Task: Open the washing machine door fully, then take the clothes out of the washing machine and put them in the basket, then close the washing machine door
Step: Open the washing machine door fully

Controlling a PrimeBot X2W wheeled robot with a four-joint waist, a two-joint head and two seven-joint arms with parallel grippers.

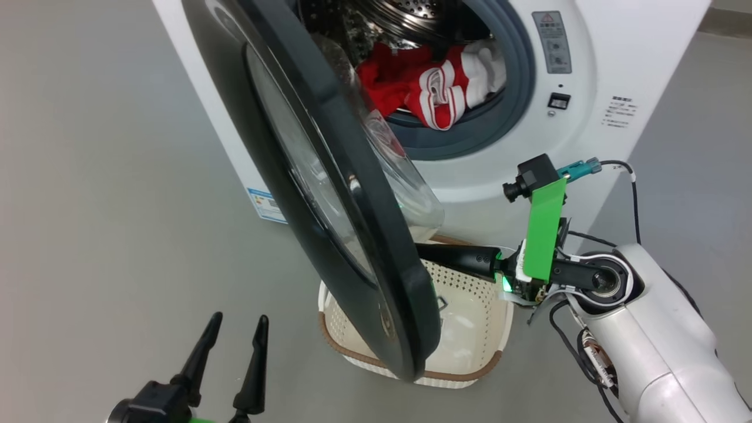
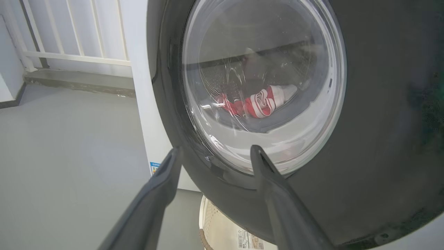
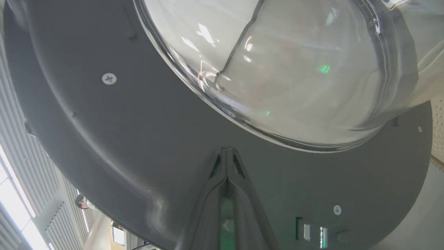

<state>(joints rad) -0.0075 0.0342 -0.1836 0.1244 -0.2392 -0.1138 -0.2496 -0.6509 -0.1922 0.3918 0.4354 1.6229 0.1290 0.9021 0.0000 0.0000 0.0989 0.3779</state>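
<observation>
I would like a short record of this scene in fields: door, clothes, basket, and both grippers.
door: partly open, its lower edge over the basket
clothes: red and white, inside the washing machine
basket: on the floor below the door, no clothes seen in it
left gripper: open, low, apart from the door
right gripper: shut, tips at the door's inner side

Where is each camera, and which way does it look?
Head view: on the head, looking down at the washing machine door, clothes and basket; left end effector and right end effector show.
Left wrist view: on that wrist, facing the door's outer glass; its open fingers show.
Right wrist view: on that wrist, facing the door's inner side; its shut fingers show.
Head and left wrist views share the clothes.
</observation>
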